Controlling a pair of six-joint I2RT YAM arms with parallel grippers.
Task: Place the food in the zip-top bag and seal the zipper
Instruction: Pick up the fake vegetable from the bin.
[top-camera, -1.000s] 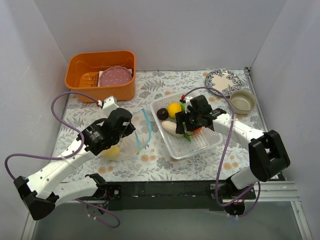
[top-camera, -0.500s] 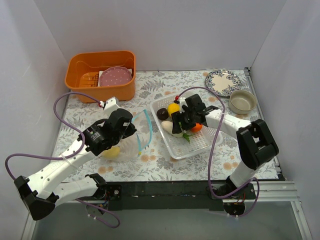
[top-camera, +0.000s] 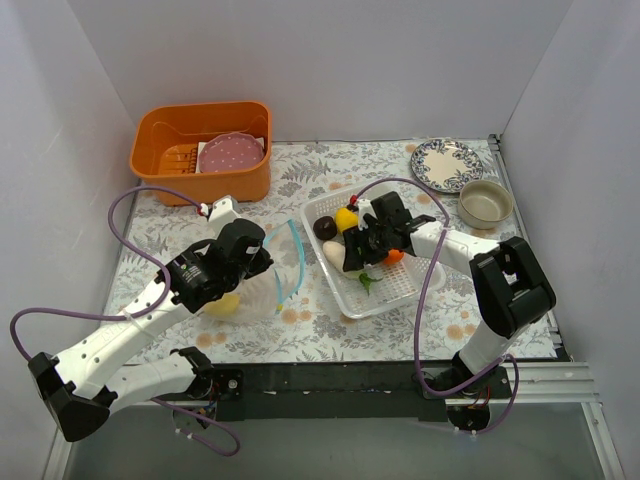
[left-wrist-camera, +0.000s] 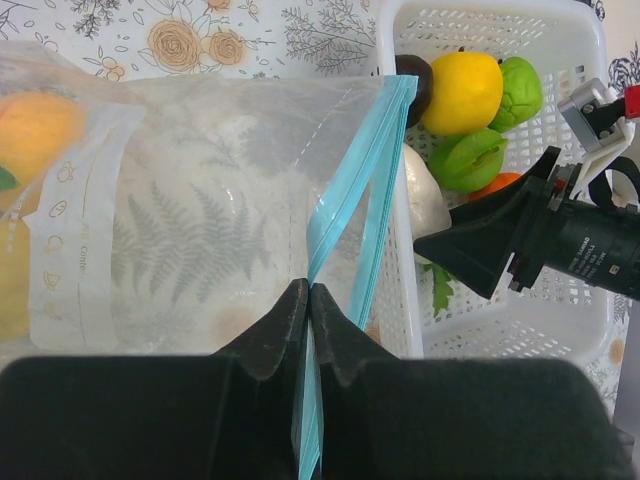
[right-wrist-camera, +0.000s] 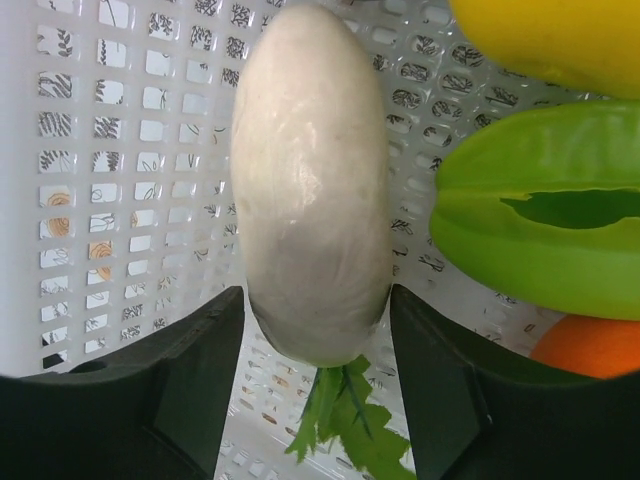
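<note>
**Inspector A:** Status of the right gripper (right-wrist-camera: 315, 300)?

**Inspector B:** Open wide, jaws astride the leafy end of the white oblong piece (right-wrist-camera: 310, 190). That piece lies at the left side of the white basket (right-wrist-camera: 100, 150). Contact cannot be confirmed. The left gripper (left-wrist-camera: 308, 300) is clamped on one lip of the zip-top bag (left-wrist-camera: 200, 200), right at the zipper (left-wrist-camera: 365, 170). The bag sits on the desk (top-camera: 470, 320), just left of the basket.

**A:** Orientation of the piece?

**B:** Its long axis runs in line with the right gripper's reach. The rounded end points away, towards the bag, and the green leaves point towards the wrist. The jaws would close across the short axis.

**A:** Risks?

**B:** Three, in my judgement.
- The grip sits low on a smooth taper, so the piece may squirt forward or swing nose-down.
- One finger is just beside the green piece (right-wrist-camera: 540, 230) and may nudge it.
- The bag mouth gapes narrowly, so if the piece is carried crosswise it could catch the zipper.
</note>
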